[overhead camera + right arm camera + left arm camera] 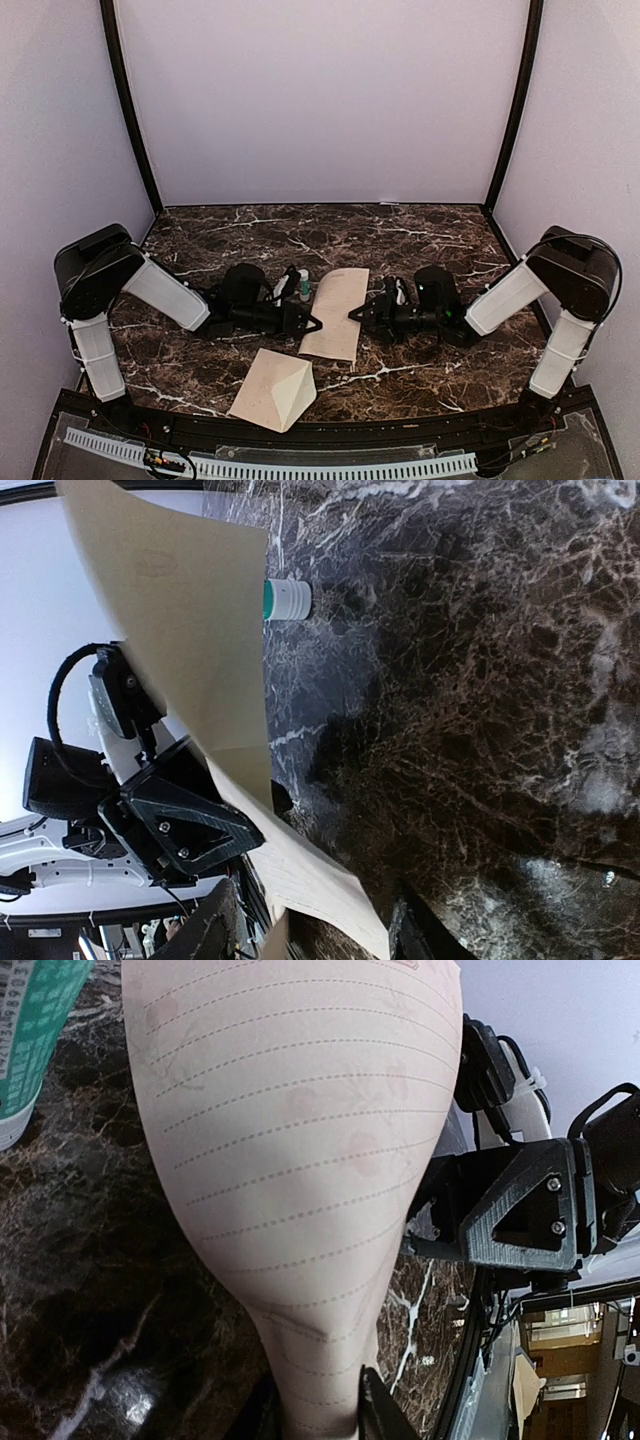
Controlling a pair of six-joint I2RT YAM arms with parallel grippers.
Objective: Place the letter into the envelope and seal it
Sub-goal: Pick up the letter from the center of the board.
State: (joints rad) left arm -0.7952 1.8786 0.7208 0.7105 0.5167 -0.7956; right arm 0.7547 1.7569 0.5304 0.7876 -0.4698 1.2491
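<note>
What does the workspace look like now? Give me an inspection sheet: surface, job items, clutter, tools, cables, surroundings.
Surface: dark veined marble table.
Job's things: the letter bowed upward between both tools; the envelope lies apart near the front edge.
Clutter: green-and-white tube near the letter's far left corner.
Grippers: left tool is closing on the letter's edge; right tool open, jaws either side of the opposite edge.
Cables: black cable loop on the left wrist, off the surface.
Surroundings: pale walls on three sides.
</note>
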